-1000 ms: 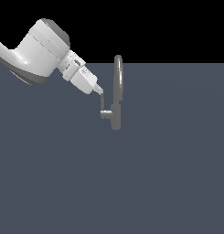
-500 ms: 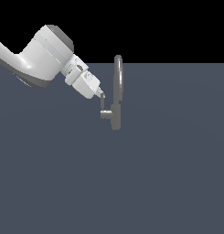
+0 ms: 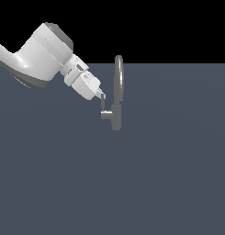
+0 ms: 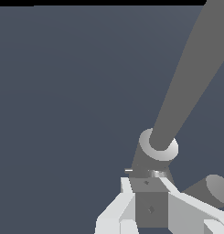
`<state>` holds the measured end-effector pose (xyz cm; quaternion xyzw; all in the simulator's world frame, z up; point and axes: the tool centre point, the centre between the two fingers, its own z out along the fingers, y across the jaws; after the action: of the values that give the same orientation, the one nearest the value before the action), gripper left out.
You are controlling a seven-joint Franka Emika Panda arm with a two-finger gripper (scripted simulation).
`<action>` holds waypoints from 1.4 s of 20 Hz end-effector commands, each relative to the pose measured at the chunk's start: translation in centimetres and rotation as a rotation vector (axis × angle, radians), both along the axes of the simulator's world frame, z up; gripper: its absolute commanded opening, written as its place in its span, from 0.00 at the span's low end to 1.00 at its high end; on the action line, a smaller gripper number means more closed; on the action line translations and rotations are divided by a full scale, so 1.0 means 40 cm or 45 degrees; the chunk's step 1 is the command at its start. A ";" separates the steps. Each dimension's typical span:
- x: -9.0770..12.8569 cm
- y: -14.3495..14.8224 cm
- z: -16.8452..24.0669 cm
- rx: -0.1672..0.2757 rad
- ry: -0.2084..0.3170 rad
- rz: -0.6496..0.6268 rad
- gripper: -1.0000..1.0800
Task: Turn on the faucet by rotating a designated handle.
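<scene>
The slim grey faucet [image 3: 118,87] stands upright in the middle of the exterior view, its tall arched spout rising above a short body. The handle [image 3: 105,113], a small L-shaped lever on a short stub, sticks out toward the exterior view's left. My gripper [image 3: 102,96] reaches in from the left, angled downward, with its tip right at the lever's upper end. The jaws look apart, with the lever's upper end between them. In the wrist view the gripper [image 4: 151,183] sits against a grey faucet part [image 4: 157,148], with a long grey bar [image 4: 191,77] running away from it.
The white arm [image 3: 45,55] comes in from the exterior view's upper left. A flat dark grey surface [image 3: 132,183] lies all around the faucet. A black background fills the top.
My gripper has edged slightly down and to the right, closer to the lever's top. The handle has not visibly turned.
</scene>
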<state>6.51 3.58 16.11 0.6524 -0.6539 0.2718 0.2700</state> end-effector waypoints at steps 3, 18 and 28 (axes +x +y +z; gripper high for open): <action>-0.030 0.001 0.007 0.000 0.000 0.000 0.00; -0.106 0.004 0.009 0.002 -0.008 0.007 0.00; -0.188 0.001 -0.025 0.001 -0.003 0.002 0.00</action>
<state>0.35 3.76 16.08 0.6526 -0.6555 0.2784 0.2587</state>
